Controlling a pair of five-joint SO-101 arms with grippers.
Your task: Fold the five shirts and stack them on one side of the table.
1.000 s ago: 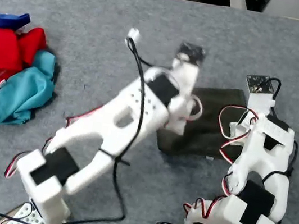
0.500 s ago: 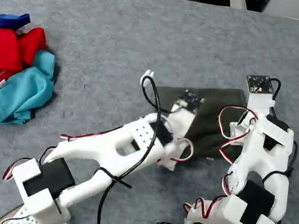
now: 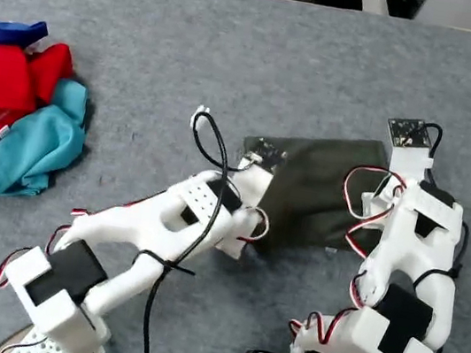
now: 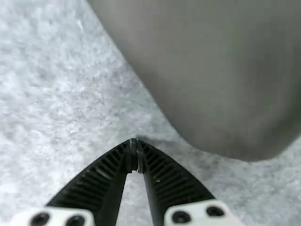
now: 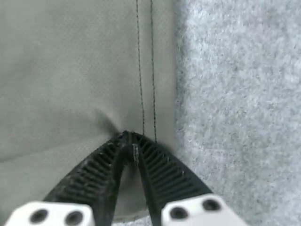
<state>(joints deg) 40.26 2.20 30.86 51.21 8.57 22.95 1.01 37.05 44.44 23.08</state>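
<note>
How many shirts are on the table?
4 that I can tell: a folded grey shirt just right of the middle of the table, and a blue shirt, a red shirt and a teal shirt heaped at its left edge. That heap may hide another.

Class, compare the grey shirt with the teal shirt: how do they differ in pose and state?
The grey shirt lies flat, folded into a rectangle; the teal shirt is crumpled. The grey shirt lies apart from the other shirts; the teal shirt touches a red shirt in a heap. Both rest on the table.
</note>
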